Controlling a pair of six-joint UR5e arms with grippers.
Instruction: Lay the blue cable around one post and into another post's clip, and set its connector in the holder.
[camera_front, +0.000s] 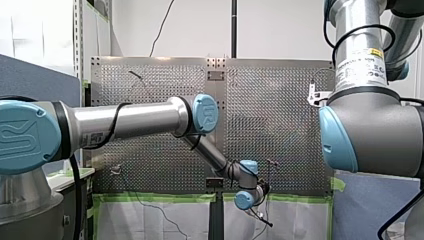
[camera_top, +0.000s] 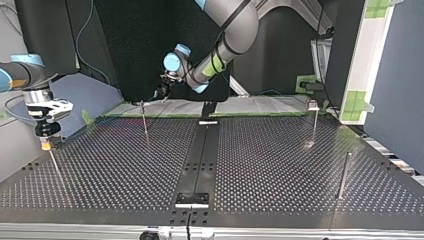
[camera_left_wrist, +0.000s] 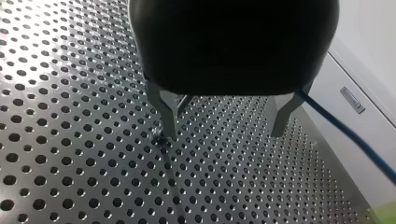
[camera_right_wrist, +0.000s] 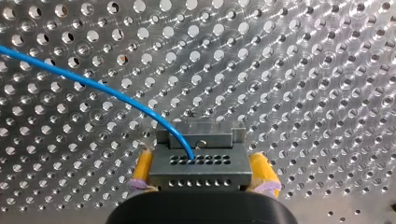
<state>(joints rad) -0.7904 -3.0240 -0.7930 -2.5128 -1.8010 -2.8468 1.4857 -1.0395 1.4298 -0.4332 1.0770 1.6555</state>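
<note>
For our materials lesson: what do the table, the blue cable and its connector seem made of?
Table: bare metal, probably aluminium; brushed sheen ringing each hole. Blue cable: likely plastic sheath; smooth, evenly coloured, bends softly. Connector: seemingly metal; matt grey, crisp machined edges.

Upright posts (camera_top: 344, 175) and black strip (camera_top: 199, 160) on perforated table (camera_top: 275, 165).
</note>
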